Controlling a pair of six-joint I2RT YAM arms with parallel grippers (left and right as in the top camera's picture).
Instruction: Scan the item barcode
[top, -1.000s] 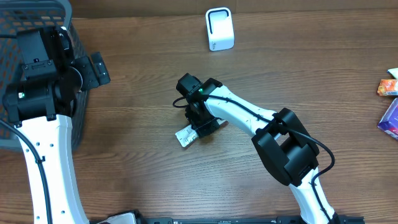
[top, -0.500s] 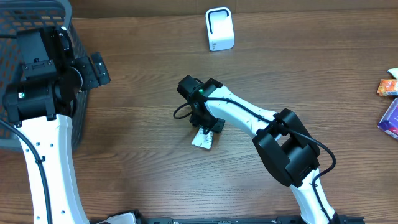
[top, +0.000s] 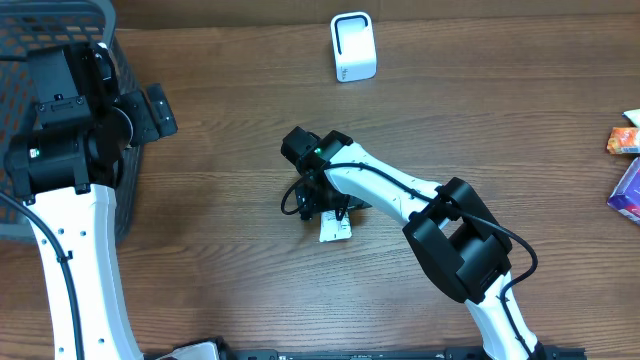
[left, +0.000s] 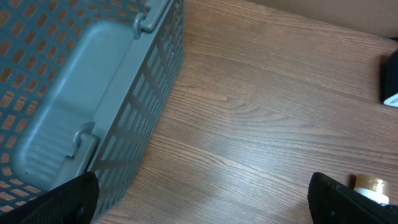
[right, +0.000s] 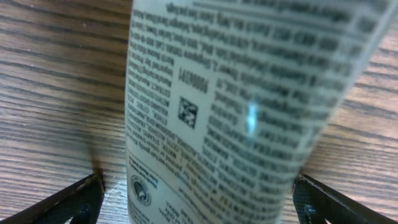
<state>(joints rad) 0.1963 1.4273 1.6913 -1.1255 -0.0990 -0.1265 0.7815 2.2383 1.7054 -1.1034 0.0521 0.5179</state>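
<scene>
The item, a white tube (top: 336, 229) printed with small black text, lies on the wooden table near the middle. In the right wrist view the tube (right: 236, 112) fills the frame, with a small square code among the print. My right gripper (top: 325, 205) hangs right over it, open, and both fingers (right: 81, 199) stand wide on either side of the tube, with a gap on the left. A white scanner (top: 353, 46) stands at the far edge. My left gripper (top: 152, 112) is open beside the basket, with the basket's wall and bare wood between its fingers (left: 68, 199).
A grey slotted basket (top: 100, 20) fills the far left corner; its wall (left: 137, 106) is close to my left gripper. Coloured packages (top: 626, 140) lie at the right edge of the table.
My right gripper has turned, shifted slightly right and opened, letting go of the tube. The tube has swung from the gripper's lower left to lie below it. The left arm has not moved.
</scene>
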